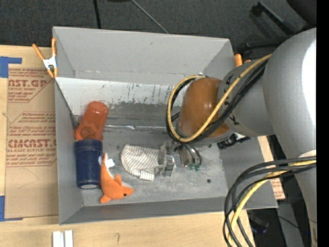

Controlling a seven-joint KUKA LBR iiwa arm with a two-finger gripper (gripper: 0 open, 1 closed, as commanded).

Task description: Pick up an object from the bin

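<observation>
A crumpled white cloth with thin grey stripes [138, 161] lies in the middle of the floor of the grey metal bin [154, 89]. Its right edge meets the robot's metal hand [172, 163], which is lowered to the bin floor beneath an orange wrist cover [198, 107] looped with black and yellow cables [172, 112]. Whether the hand is clenched or released cannot be told. Left of the cloth, an orange fish-shaped soft toy [114, 187] lies near the front wall, just beside a dark blue cylindrical cup [88, 163] on its side. Beyond the cup, an orange plastic cylinder [92, 120] rests by the left wall.
</observation>
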